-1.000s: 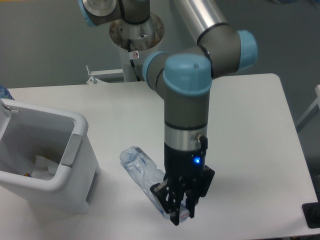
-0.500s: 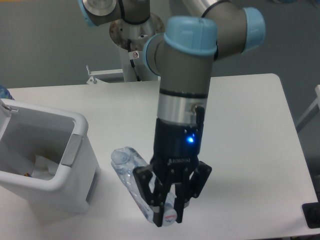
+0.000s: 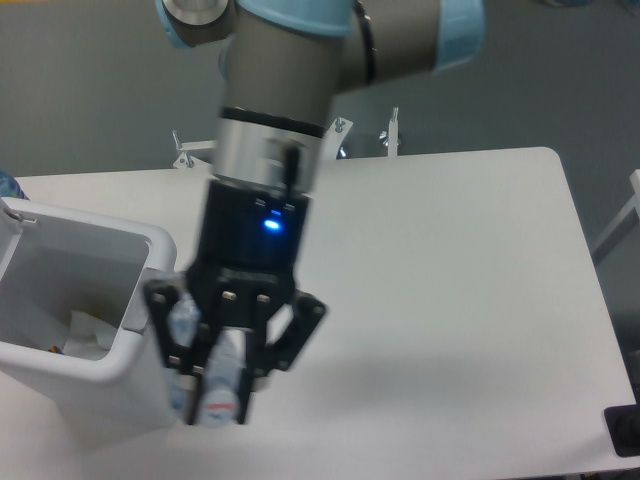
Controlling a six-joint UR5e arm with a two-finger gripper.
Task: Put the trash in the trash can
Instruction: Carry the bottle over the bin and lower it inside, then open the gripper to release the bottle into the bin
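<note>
The bottle (image 3: 215,385), clamped in the fingers (image 3: 218,400), has risen beside the trash can (image 3: 110,365).

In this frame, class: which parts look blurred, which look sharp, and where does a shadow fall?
Fixed camera view: the end effector and its bottle are smeared by motion blur; the trash can and table stay sharp; a soft shadow lies on the table right of the end effector.
</note>
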